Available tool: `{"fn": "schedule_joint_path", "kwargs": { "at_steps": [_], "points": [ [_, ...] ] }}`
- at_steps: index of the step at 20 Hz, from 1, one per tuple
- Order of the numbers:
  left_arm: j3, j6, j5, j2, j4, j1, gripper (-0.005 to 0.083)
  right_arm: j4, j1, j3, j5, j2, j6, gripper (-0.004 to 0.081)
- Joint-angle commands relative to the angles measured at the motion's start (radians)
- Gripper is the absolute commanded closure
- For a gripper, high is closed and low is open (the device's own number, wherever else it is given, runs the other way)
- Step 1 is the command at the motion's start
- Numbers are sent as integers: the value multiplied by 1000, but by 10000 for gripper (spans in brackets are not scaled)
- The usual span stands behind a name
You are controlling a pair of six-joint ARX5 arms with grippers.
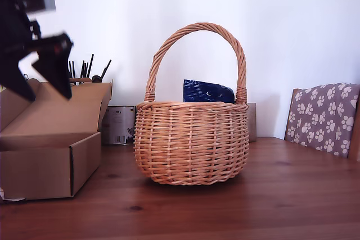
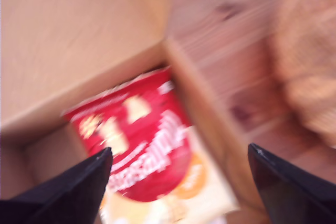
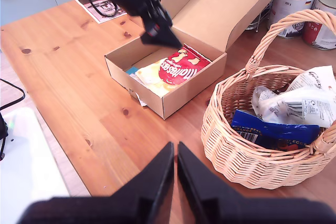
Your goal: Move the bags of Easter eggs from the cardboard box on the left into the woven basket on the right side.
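The cardboard box point(image 1: 50, 161) stands open at the exterior view's left, flap up. In it lies a red and white bag of Easter eggs point(image 2: 142, 150) point(image 3: 184, 65) on yellowish packets. My first gripper point(image 2: 179, 148) point(image 1: 48, 91) hangs open above the box point(image 2: 205, 114), over the red bag and not touching it. The woven basket point(image 1: 191, 144) point(image 3: 236, 150) sits mid-table and holds a dark blue bag point(image 1: 208, 91) point(image 3: 273, 132) and a white crinkly bag point(image 3: 294, 103). My second gripper point(image 3: 175, 148) is shut and holds nothing, above the table near the basket and the box point(image 3: 173, 98).
A printed tin can point(image 1: 118, 125) stands behind the box, with more cans point(image 3: 291, 1) nearby and a holder of dark sticks point(image 1: 87, 71). A chair with a paw-print cover point(image 1: 326, 116) is at the exterior view's right. A printed sheet point(image 3: 97, 6) lies beyond the box.
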Motion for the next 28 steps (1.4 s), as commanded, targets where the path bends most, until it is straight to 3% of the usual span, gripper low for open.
{"fn": "schedule_joint_path", "kwargs": {
  "at_steps": [1,5,13,21,24,26,28],
  "points": [
    [-22,-23,-40,44,24,3,14,10,-1,0,-3,0,0,783],
    [-20,-48,-124,137,56,3,-18,9,-1,0,-3,0,0,783],
    [-15,-103,-142,273,114,29,-18,9,-1,0,-3,0,0,783],
    [-14,-124,-136,361,168,50,-17,9,-1,0,-8,0,0,783],
    [-14,-156,-50,367,171,50,-14,9,-1,0,-10,0,0,783],
    [-14,-167,-24,367,157,49,18,10,-1,0,-10,0,0,783],
    [-14,-183,-18,371,126,49,153,10,-1,0,-10,0,0,783]
  ]
}}
